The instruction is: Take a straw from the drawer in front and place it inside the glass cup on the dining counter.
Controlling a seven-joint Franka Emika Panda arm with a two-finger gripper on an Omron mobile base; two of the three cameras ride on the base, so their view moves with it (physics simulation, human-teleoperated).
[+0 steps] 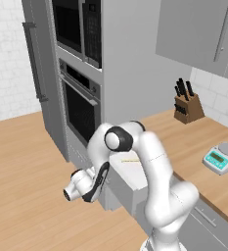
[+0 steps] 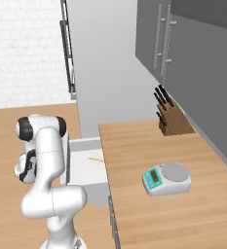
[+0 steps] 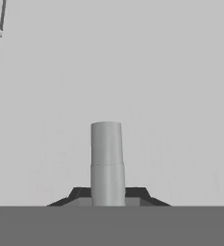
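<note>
A: Grey cabinets, wood tabletop (image 2: 149,146). Where's the straw?

B: I see the straw (image 1: 130,160) lying in the open drawer (image 1: 135,182), centre frame.

A: And the hand?

B: My hand (image 3: 107,202) is clamped on the drawer's bar handle (image 3: 106,161), lower left of the straw, fingertips hidden.

We see a knife block (image 1: 188,108) standing near the back of the wood surface (image 2: 154,204), with a small kitchen scale (image 2: 166,179) well apart from it, nearer the front. A built-in oven (image 1: 79,100) sits in the tall grey column, and grey wall cabinets (image 2: 166,39) hang above.
</note>
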